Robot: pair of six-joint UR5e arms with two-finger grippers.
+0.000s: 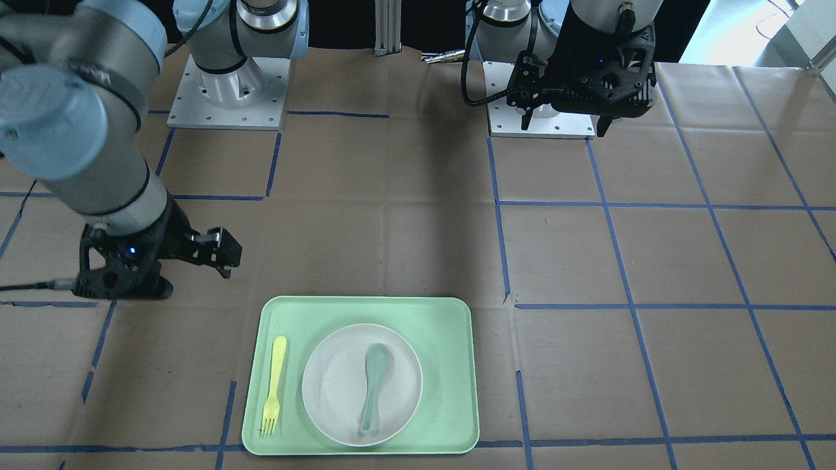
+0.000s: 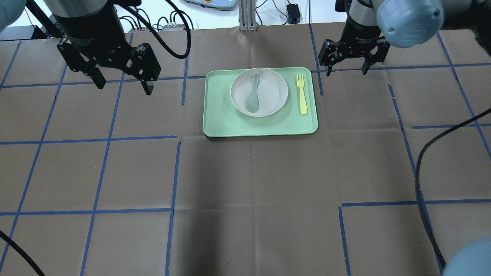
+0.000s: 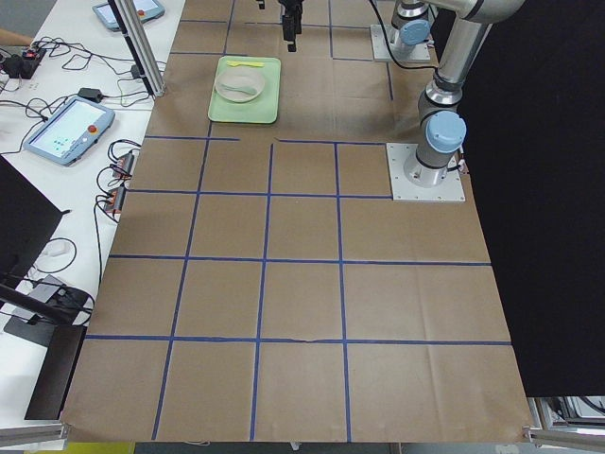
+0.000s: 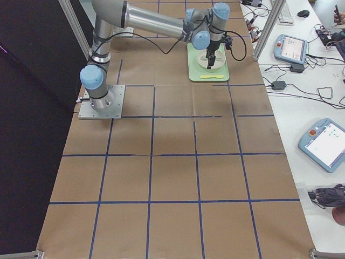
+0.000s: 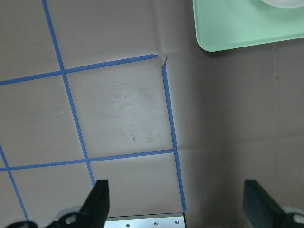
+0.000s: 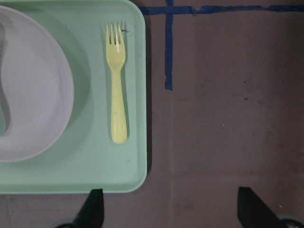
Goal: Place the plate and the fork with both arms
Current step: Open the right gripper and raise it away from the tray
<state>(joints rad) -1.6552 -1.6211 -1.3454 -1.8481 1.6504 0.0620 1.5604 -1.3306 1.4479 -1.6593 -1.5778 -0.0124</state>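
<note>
Tableware set, laid out on a rectangular mint-green plastic tray (image 2: 230,119) that rests on a table covered in brown paper (image 2: 245,172) marked into squares with blue tape lines (image 2: 76,140). Item one: a round, shallow, off-white matte plate (image 2: 273,94), seated in the tray toward its far rim and about midway between its left and right rims as the overhead view shows it. Item two: a slim pale-yellow plastic fork (image 2: 302,96), lying flat on the tray floor in the strip between the plate and the tray's right rim, just beside the plate but apart from it, with its tines pointing away from the robot and its handle toward it. Item three: a grey-green plastic spoon (image 2: 253,97), lying inside the plate roughly parallel to the fork, with its bowl end toward the robot. Tooling: the black two-finger left gripper (image 2: 124,86), its fingers spread wide and holding nothing, hangs over bare paper well to the left of the tray, and its wrist camera catches only a corner of the tray. The black two-finger right gripper (image 2: 346,72), likewise spread apart and empty, hangs over the paper just beyond the tray's far right corner, near the fork's tine end, touching neither the tray nor the fork.
</note>
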